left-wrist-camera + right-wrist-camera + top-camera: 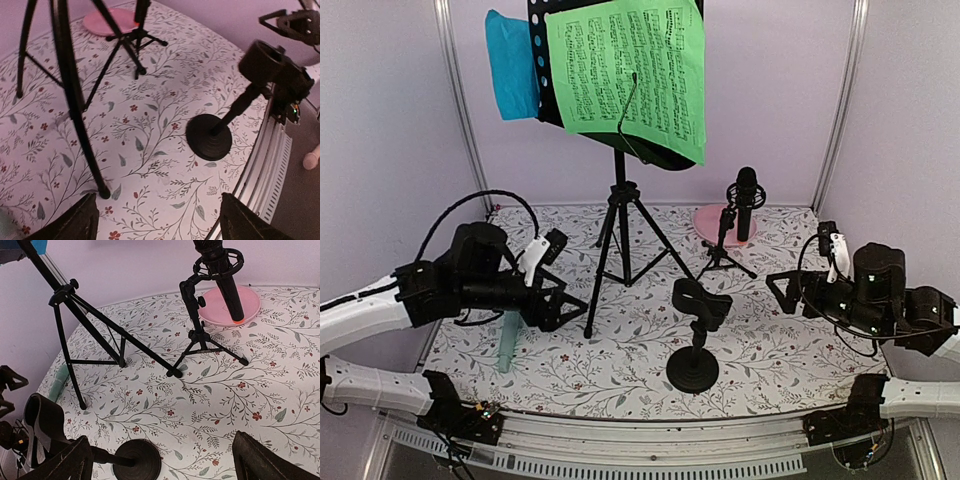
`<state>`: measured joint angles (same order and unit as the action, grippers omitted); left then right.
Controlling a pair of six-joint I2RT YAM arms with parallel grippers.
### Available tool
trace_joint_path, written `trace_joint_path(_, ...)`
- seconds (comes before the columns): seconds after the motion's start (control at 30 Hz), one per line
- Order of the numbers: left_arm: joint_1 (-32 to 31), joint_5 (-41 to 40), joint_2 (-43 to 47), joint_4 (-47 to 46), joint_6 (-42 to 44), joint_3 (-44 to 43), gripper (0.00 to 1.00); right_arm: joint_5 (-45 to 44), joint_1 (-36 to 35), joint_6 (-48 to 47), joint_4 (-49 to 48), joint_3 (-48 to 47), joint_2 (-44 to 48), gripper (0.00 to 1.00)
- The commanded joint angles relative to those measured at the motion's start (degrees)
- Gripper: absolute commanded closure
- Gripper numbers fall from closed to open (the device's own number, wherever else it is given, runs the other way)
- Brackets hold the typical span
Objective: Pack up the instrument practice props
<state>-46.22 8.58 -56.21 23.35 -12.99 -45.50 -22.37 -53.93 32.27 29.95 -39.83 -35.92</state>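
Music stand (620, 200) and black microphone (746, 195) stood on the table (770, 340).
The left pincer (160, 225) and right pincer (162, 462) hung wide open, empty; mic holder (693, 372) stood near centre.

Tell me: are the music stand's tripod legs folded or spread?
Spread. The legs of the music stand splay from the hub, feet apart on the tablecloth; it stands upright.

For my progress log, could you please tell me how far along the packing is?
Done: nothing visibly; the green sheet and blue sheet sit on the rack, the black microphone in its tripod support. In hand: nothing; left claw and right claw are open, empty. Left: all those, plus the round-base support and mint-green tube on the table.
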Motion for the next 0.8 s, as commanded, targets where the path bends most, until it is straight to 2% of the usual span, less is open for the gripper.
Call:
trace_joint_path(0.0, -12.68, -1.19, 2.81, -20.16, 7.48, 8.12, 0.16, -3.1, 0.22, -0.13, -4.97, 1.95, 2.7, 0.01)
trace_joint_path(0.17, -19.72, -0.05, -5.23, -30.11, 10.17, 10.05, 0.15, -3.77, 0.14, -0.39, -5.55, 2.14, 3.66, 0.01)
trace_joint_path(0.27, -22.45, 0.72, -11.65, -40.95, 11.0, 11.1, 0.15, -3.56, 0.14, 0.33, -5.59, 2.33, 3.67, 0.01)
trace_joint_path(0.43, -26.6, -4.27, -24.57, -54.67, 11.87, 10.04, 0.14, -2.83, 0.15, 2.91, -5.79, 2.71, 3.66, 0.01)
trace_joint_path(0.67, -29.67, -8.18, -37.67, -63.34, 11.06, 3.87, 0.19, -2.4, 0.22, 5.33, -4.77, 2.29, 4.16, 0.01)
trace_joint_path(0.77, -30.57, -14.07, -40.7, -65.56, 10.98, 2.45, 0.2, -2.41, 0.19, 5.59, -3.87, 1.88, 4.49, 0.01)
